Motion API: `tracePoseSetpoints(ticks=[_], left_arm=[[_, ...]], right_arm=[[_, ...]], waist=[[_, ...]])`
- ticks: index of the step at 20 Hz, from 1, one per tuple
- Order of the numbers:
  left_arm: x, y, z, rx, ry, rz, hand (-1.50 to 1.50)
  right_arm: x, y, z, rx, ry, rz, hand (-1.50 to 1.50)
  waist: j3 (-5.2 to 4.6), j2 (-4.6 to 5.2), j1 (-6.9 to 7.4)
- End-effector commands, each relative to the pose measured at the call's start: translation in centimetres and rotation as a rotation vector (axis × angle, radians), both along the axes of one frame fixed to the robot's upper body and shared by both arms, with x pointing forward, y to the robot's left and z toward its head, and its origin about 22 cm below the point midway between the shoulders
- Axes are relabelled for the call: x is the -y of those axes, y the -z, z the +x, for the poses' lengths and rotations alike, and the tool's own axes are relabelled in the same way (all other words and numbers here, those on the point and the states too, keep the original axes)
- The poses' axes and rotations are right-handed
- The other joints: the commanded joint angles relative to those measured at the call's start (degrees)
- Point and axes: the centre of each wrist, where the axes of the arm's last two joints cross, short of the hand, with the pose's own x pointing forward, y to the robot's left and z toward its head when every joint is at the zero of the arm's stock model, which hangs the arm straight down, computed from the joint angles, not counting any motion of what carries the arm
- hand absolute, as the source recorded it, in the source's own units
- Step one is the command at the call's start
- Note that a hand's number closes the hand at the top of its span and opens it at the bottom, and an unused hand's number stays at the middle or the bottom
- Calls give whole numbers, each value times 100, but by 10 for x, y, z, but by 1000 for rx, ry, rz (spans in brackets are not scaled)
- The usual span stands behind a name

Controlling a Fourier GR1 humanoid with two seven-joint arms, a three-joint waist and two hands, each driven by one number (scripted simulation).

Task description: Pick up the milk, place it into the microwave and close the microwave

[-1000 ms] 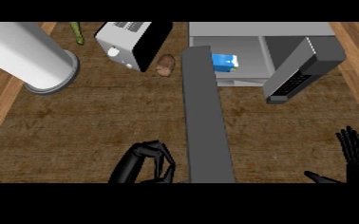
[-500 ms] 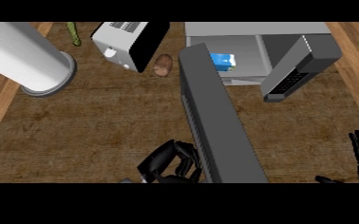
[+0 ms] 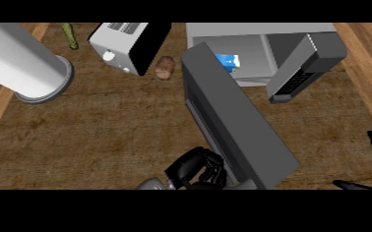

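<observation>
The blue and white milk carton (image 3: pixel 228 62) stands inside the grey microwave (image 3: pixel 262 34) at the back right, partly hidden by the door's top edge. The microwave's dark grey door (image 3: pixel 236 123) stands ajar and slants from the cavity down toward the near edge. My left hand (image 3: pixel 195 169) is at the door's lower left, against its outer face, fingers curled with nothing in them. Only a sliver of my right hand (image 3: pixel 349 184) shows at the lower right corner.
A white and black toaster (image 3: pixel 125 46) sits at the back centre with a brown potato (image 3: pixel 165 68) beside it. A large grey cylinder (image 3: pixel 29 66) stands at the left, a green vegetable (image 3: pixel 70 35) behind it. The microwave's control panel (image 3: pixel 301 73) juts out at the right.
The door has swung rightward, toward the microwave. My left hand moved right along with it. My right hand slid right, mostly out of view past the right edge.
</observation>
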Motion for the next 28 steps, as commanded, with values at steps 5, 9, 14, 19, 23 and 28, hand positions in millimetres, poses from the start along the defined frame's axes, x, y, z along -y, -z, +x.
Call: tracePoseSetpoints(ticks=[5,9,14,19,23,28], left_arm=[[26,-5,-5,38,-5,-88,150],[37,-27,12,61,-50,-104,-150],[45,-40,20,110,-118,-111,150],[49,-53,41,142,-182,-117,150],[57,-78,60,239,-198,-176,150],[62,-96,78,261,-249,-170,150]], right_arm=[[-14,-11,23,147,-178,74,-150],[-30,-21,43,144,-225,62,-150],[-32,-35,51,158,-269,89,-150],[-36,-48,62,152,-322,56,-150],[-45,-64,81,178,-366,46,-150],[-46,-84,96,199,-411,16,-150]], waist=[[-14,52,-294],[-24,82,-499],[-32,73,-768],[-30,147,-1009],[-28,207,-1132],[-14,282,-1403]])
